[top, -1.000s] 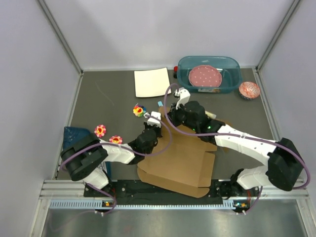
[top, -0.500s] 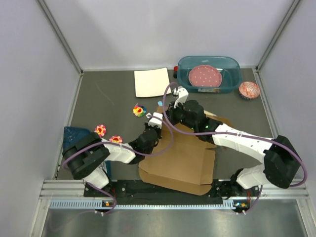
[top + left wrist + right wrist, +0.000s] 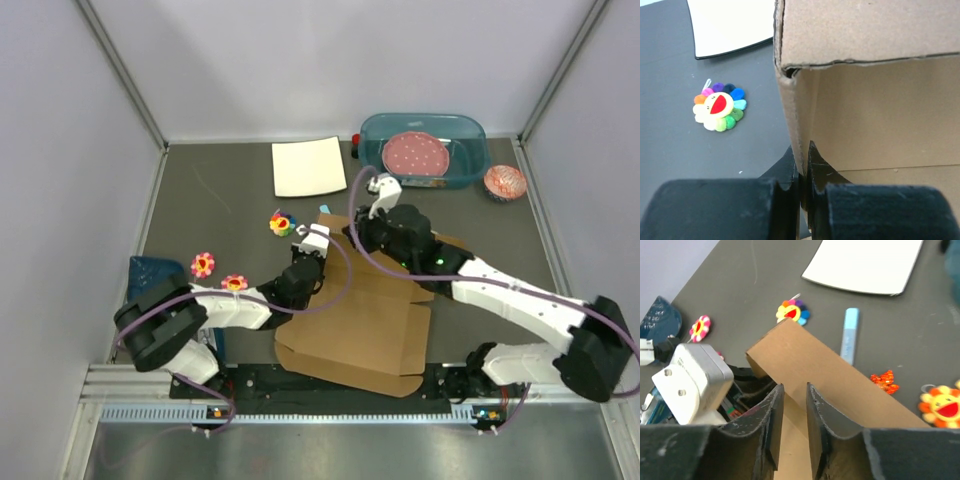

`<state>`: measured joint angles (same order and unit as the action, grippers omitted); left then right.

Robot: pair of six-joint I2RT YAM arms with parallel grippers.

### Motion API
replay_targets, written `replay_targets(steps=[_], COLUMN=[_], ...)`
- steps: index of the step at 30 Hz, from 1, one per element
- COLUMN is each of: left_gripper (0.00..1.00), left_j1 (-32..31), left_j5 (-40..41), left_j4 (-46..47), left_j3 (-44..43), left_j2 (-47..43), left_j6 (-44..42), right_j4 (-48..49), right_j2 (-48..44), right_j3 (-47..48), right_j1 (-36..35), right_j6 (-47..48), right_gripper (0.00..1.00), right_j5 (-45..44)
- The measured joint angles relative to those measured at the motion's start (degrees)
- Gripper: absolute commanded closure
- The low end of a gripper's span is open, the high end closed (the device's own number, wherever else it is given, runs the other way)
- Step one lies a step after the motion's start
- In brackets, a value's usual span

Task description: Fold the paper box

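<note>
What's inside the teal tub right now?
A pink dotted plate lies in the tub, filling much of its floor. Whatever may sit under the plate is covered and cannot be seen.

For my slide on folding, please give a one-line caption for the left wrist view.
Left claw pinching an upright wall of the paper box, flower toy and white sheet beyond.
</note>
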<state>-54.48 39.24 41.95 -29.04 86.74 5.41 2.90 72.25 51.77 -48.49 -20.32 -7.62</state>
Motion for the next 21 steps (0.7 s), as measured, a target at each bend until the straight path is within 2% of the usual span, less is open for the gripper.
replay_targets(steps=[3,6,10,14,21], left_gripper=[1.0,1.0,1.0,1.0,1.0], left_j1=[0.0,0.0,0.0,0.0,0.8], left_j5=[0.5,0.7,0.9,1.8,2.6], left_j4=[-7.7,-17.4,-25.5,-31.0,-36.2], left_j3=[-2.1,-5.2,-7.8,-8.0,-9.2], left_j2=[-3.4,-6.2,-6.9,-6.9,-6.4], left_j6=[1.3,3.5,6.6,11.2,19.6], right_j4=[-4.8,-8.9,-13.8,-17.1,-26.5], right_j2=[-6.8,-14.5,-24.9,-32.5,-32.9], right_j3=[0.1,0.1,-0.5,-4.9,-10.6], right_j1=[0.0,0.0,0.0,0.0,0.0], right_j6=[1.3,3.0,5.0,6.3,2.9], right_gripper=[0.5,0.46,0.45,0.46,0.45], right_j5=[-5.4,-11.2,-19.4,-25.8,-30.8])
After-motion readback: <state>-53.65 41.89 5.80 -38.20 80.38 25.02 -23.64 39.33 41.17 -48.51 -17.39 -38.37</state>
